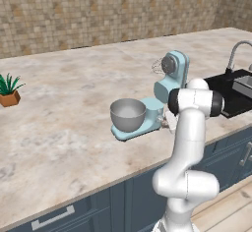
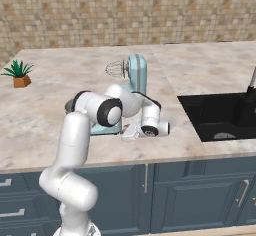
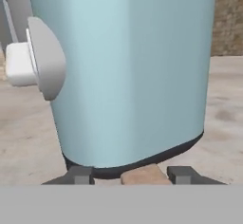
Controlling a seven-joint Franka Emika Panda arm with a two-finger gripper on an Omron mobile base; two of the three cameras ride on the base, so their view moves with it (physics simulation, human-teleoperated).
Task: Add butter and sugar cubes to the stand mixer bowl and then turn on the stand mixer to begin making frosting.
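Observation:
The pale blue stand mixer [image 1: 170, 81] stands on the counter with its head tilted up and its wire whisk [image 2: 114, 69] in the air. The grey metal stand mixer bowl [image 1: 128, 114] sits on the mixer's flat base, left of the column. My gripper [image 1: 170, 122] is low at the column's right side, close to the counter. In the hand view the blue column [image 3: 133, 71] is very near, with a grey round knob [image 3: 46, 59] and a white lever [image 3: 19, 64] on its left side. My gripper [image 3: 132, 175] is open, its fingertips apart with a tan sugar cube between them. The butter is out of view.
A black sink [image 2: 220, 112] with a faucet [image 1: 236, 54] lies right of the mixer. A small potted plant [image 1: 9, 92] stands far left on the counter. The counter's front edge [image 2: 150, 160] runs just below my hand, above dark blue cabinets.

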